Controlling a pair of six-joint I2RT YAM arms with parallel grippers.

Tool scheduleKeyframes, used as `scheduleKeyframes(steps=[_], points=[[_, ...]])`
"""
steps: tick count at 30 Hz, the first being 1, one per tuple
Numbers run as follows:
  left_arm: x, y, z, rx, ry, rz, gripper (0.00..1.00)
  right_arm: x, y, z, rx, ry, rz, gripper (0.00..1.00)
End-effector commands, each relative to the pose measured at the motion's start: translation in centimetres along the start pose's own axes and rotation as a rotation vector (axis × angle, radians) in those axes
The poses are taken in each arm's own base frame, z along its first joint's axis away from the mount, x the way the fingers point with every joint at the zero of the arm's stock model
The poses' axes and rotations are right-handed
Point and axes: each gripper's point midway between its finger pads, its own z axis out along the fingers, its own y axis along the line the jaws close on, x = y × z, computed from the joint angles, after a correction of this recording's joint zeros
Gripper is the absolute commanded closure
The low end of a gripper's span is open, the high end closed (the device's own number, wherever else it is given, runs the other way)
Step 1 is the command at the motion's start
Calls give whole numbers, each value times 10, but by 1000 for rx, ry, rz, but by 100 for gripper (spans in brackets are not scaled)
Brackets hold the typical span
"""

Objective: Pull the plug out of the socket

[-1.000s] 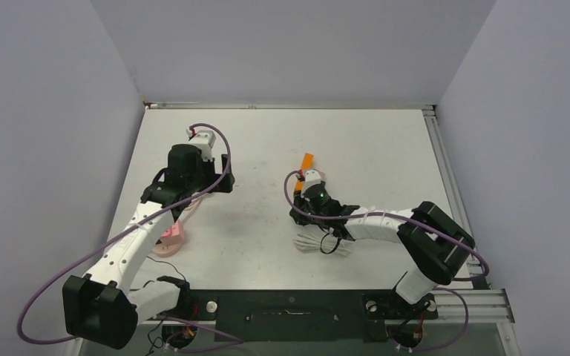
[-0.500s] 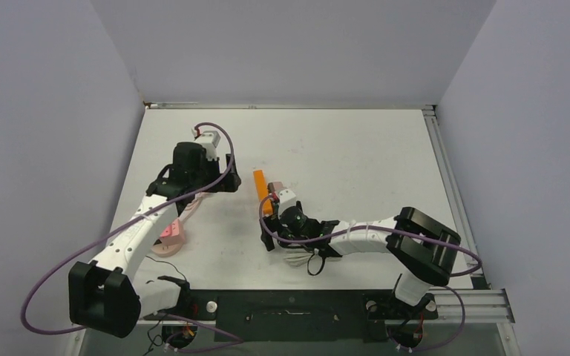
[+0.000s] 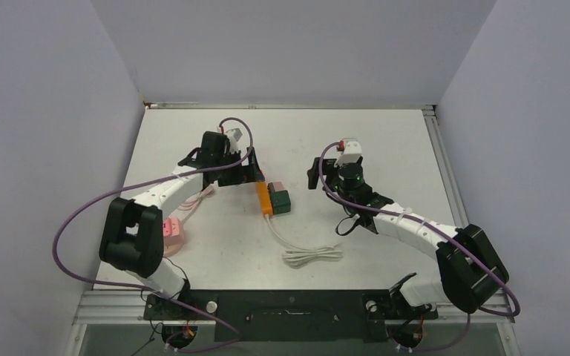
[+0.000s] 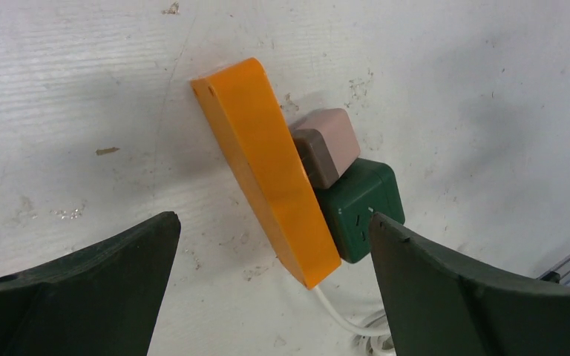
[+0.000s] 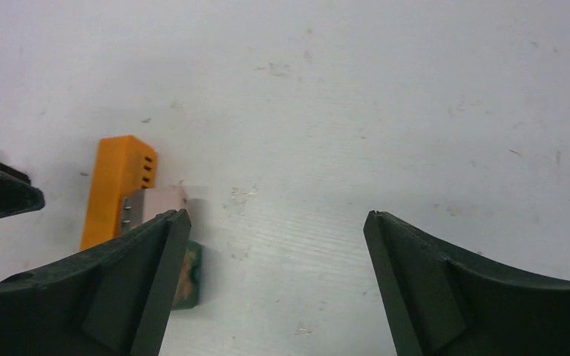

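White worktop [image 3: 386, 141] holds the strip [image 4: 267, 167], pink plug [image 4: 326, 147] and green plug [image 4: 358, 208] both seated; nothing pulled yet. Left end effector [image 4: 271, 222] and right end effector [image 5: 274, 219] hang spread, empty.

Desk [image 3: 386, 141] was white, matte, scuffed with small marks. 1 orange socket strip [image 3: 265, 198] lay near the centre, long axis running roughly near-to-far. 2 plugs sat against its right side, both down on the desk: tan plug [image 3: 274, 185] farther back, green plug [image 3: 280, 201] just beside it, touching. White cord [image 3: 308, 256] ran from the strip's near end into a loose coil closer to the near edge. Pink object [image 3: 171, 233] sat well apart by the left edge, type unclear.
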Motion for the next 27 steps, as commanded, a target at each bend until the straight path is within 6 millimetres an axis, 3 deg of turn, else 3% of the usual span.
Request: scheduleKeyframes(steps=[1, 8, 18, 21, 27], points=[[-31, -21, 12, 55, -60, -11, 4, -5, -24, 2, 26, -48, 18, 6], [-38, -9, 40, -9, -34, -10, 4, 10, -38, -1, 47, -88, 27, 7], [-37, 4, 69, -81, 9, 26, 1, 21, -37, -6, 18, -97, 32, 7], [-31, 8, 76, -93, 48, 29, 9, 23, -35, -5, 9, -92, 33, 7], [-24, 7, 81, -73, 80, 14, 37, 23, -37, -6, 19, -91, 32, 6]])
